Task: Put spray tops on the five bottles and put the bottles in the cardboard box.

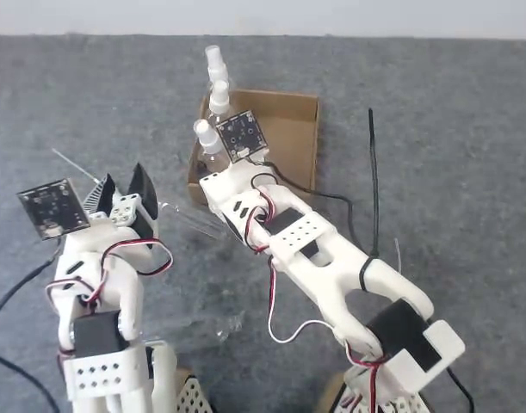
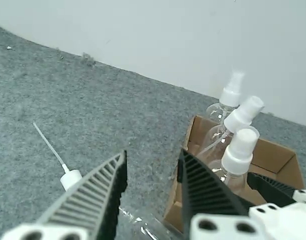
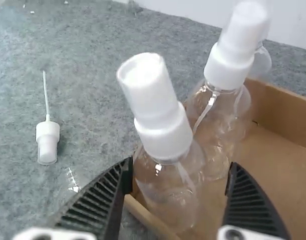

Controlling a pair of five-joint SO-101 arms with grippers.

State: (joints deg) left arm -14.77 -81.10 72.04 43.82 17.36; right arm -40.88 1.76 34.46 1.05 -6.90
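Bottle [image 3: 168, 195], capped and upright in a corner of the cardboard box [image 3: 285, 117], stands between the spread, released jaws of your right end effector [image 3: 180, 172]; the loose spray top [image 2: 70, 178] lies on the desk [image 2: 92, 95] nearer your released left end effector [image 2: 153, 157].

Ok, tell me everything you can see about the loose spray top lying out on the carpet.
The loose spray top looks like white plastic: a stubby cylindrical head with a thin, straight dip tube running out of one end. It lies flat on its side on the grey carpet, apart from the cardboard box, fitted to no bottle, nothing else touching it.
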